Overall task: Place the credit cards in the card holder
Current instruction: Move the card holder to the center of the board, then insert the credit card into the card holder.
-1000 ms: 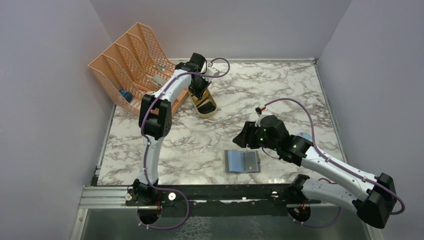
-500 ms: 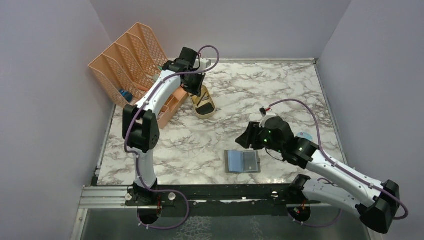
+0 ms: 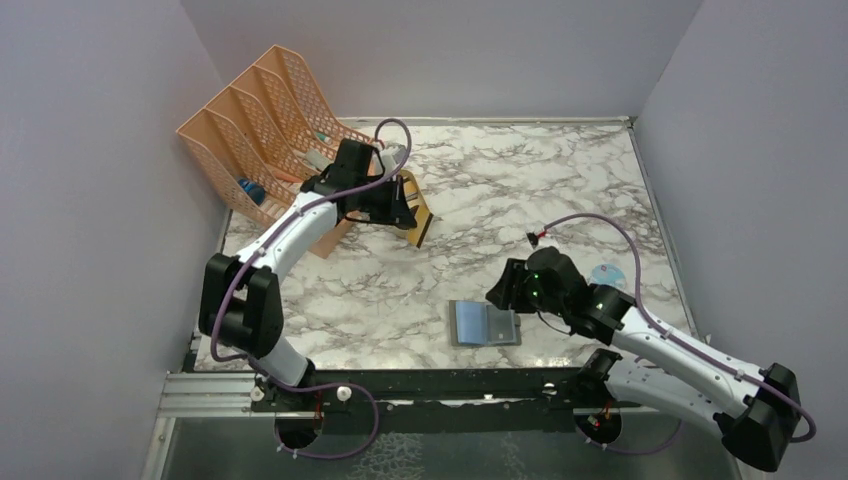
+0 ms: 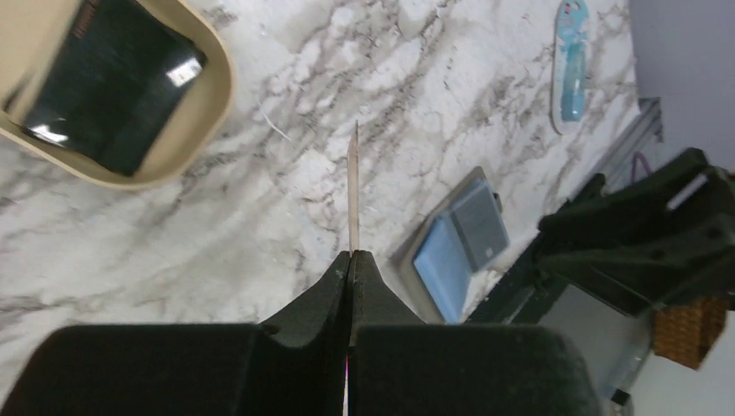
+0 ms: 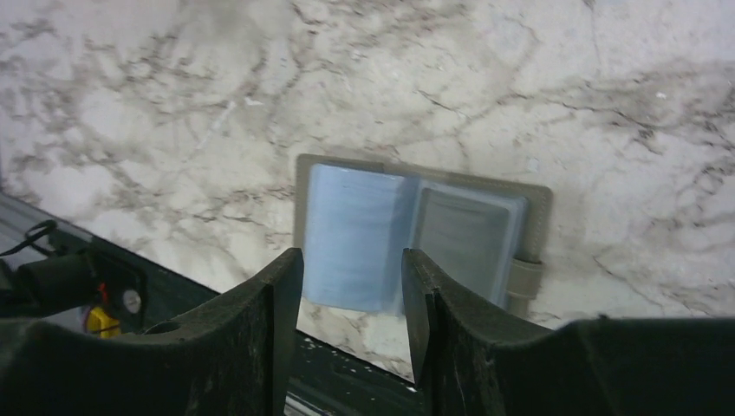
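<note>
The table [image 3: 560,190] looks like smooth white marble with grey veins, a little shiny. The card holder [image 5: 416,234] has a soft, matt grey edge and see-through plastic pockets. The file rack [image 3: 250,120] is peach plastic mesh. The tan tray [image 4: 222,87] looks smooth, and the dark card [image 4: 113,95] in it is glossy. The right pincer [image 5: 351,269] is matt black.

Grey card holder [image 5: 422,232], seemingly bluish inside

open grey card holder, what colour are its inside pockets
Blue-grey pockets in the flat grey card holder; right wrist view shows best.
</note>
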